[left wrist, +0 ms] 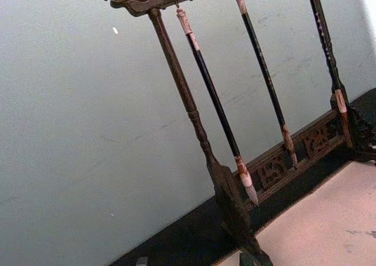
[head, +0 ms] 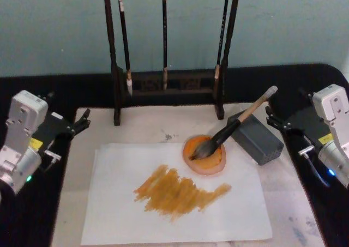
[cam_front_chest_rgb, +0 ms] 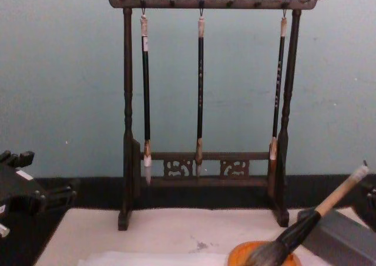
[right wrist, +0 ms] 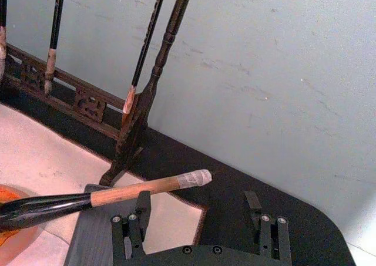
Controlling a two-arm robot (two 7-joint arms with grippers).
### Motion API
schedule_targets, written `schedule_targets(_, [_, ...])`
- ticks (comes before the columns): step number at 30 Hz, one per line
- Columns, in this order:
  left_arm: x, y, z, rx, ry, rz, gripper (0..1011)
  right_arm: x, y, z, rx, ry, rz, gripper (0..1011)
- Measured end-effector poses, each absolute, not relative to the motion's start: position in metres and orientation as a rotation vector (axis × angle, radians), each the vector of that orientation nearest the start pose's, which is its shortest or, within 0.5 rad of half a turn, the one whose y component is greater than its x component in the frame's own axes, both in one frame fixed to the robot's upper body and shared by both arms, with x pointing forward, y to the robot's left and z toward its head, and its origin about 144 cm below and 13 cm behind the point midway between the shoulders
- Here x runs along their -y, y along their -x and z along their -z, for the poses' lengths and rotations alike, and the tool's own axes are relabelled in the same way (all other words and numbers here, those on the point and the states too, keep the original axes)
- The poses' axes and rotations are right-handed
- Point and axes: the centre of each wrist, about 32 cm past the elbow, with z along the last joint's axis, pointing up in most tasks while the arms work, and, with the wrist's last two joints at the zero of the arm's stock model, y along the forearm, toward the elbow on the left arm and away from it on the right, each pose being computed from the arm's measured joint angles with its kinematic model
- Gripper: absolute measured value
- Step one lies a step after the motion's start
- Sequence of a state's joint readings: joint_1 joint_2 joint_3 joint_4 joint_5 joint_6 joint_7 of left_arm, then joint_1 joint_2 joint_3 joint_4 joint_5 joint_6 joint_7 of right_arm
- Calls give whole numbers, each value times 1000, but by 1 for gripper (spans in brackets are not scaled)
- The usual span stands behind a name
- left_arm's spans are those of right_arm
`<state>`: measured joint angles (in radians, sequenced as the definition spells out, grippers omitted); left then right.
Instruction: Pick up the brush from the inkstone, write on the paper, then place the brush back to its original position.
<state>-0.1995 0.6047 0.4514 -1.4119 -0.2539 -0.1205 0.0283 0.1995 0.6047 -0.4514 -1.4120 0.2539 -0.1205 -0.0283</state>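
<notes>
**Q:** Where does the brush lie relative to your tools?

**A:** The brush [head: 234, 127] rests at the far right of the paper [head: 229, 214]. Its bristles are down in the orange ink dish [head: 212, 165] and its shaft is propped on the grey block [head: 262, 143]. The wrapped end points up toward my right tool [head: 274, 118], near it but apart. In the right wrist view the handle crosses just ahead of the fingers [right wrist: 141, 210], not between them. That tool hangs over the black desk [head: 305, 83] at its right edge, jaws spread and holding nothing. My left tool [head: 80, 121] sits parked at the left edge, well apart from the brush, jaws likewise apart and empty.

**Q:** And how does the brush look?

**A:** It has bushy grey-brown bristles splayed in the dish, a glossy black lower shaft, a tan wooden handle and a whitish wrap at the end. The paper lies flat on the beige mat [head: 147, 127], with a broad orange-brown smear [head: 180, 192] across its middle. Behind it, three thin black brushes [head: 164, 34] hang from a dark carved rack [head: 114, 67].
</notes>
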Motion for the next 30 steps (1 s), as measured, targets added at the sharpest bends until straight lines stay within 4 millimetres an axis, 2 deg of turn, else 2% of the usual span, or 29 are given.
schedule_targets(30, [-310,-489,-1140,285,-304,-1248,1010,310,-489,-1140,285,305,1248,1000])
